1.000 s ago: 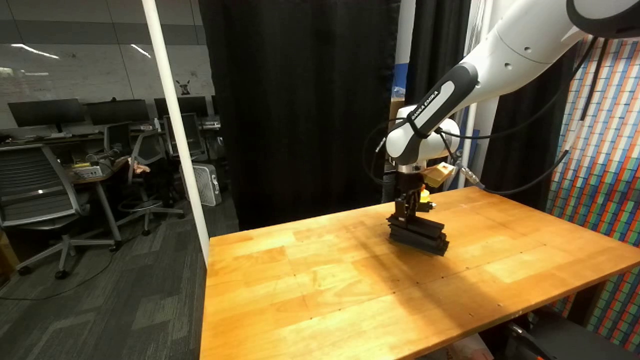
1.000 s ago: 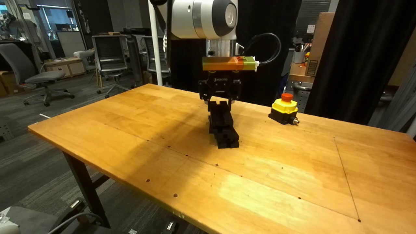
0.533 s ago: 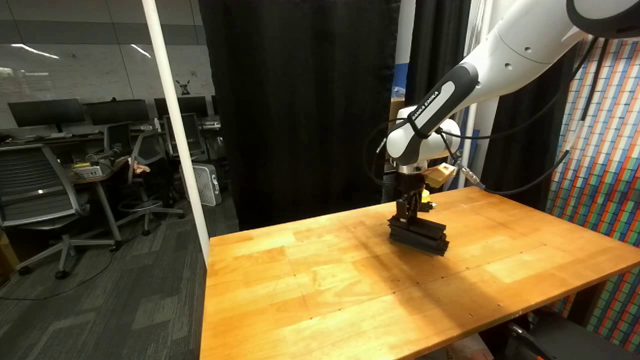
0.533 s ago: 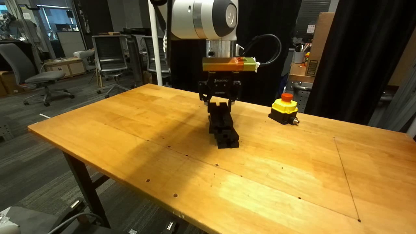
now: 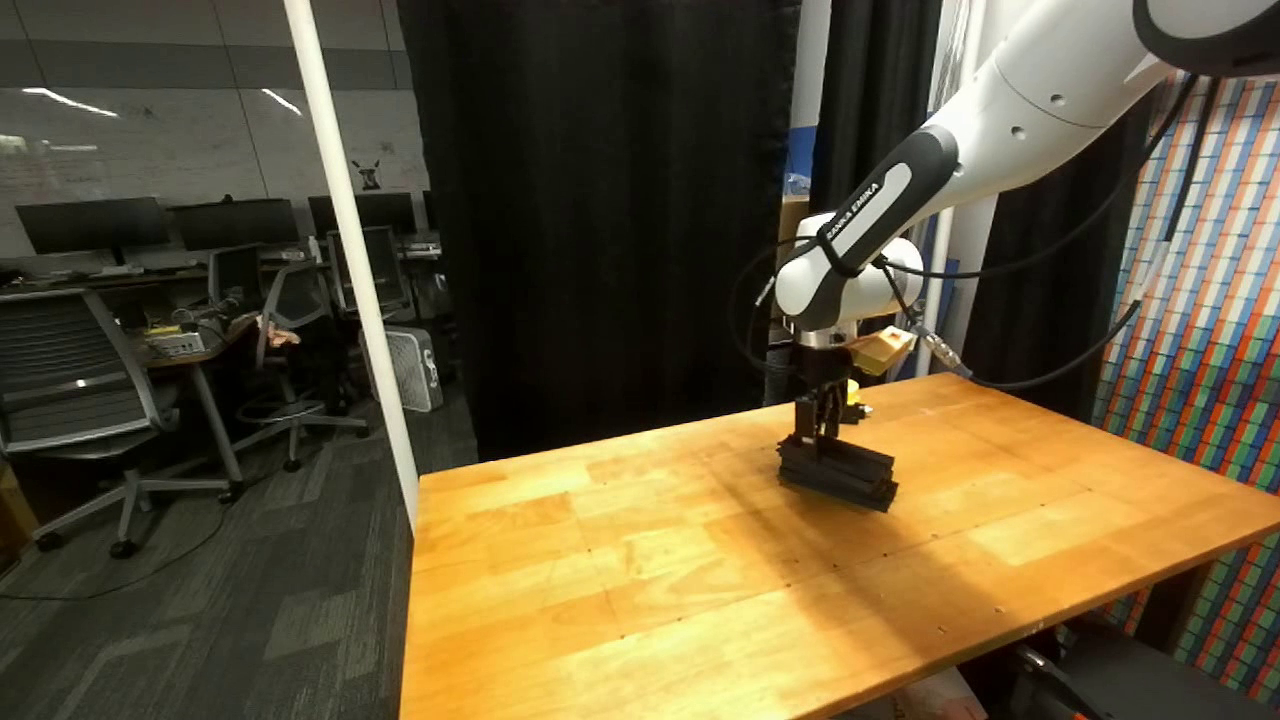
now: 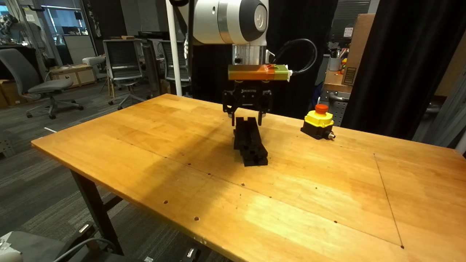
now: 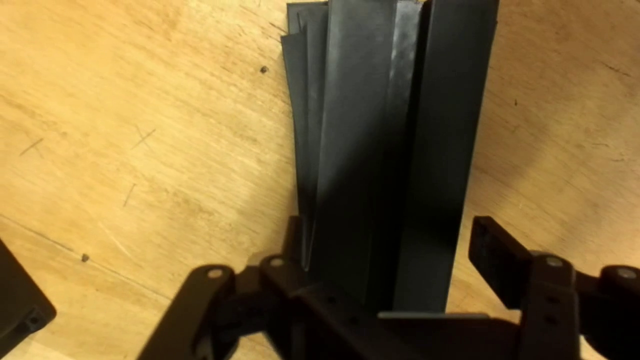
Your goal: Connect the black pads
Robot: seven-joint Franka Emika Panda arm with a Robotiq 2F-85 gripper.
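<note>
In the wrist view, the gripper (image 7: 387, 235) is straddling the black pads (image 7: 360, 125), fingers (image 7: 495, 260) standing apart, in an exterior view, a red-topped yellow box (image 6: 319, 120) is sitting well aside from it, in an exterior view, the black pads are resting stacked on the table (image 5: 650, 545) below it

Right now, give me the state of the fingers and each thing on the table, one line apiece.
Black pads: gathered in one stack, edges uneven; locked together or not, cannot tell.
Fingers: open, straddling the stack, a gap showing on one side.
Red-and-yellow button box: upright, apart from the stack; pressed or not, cannot tell.
</note>
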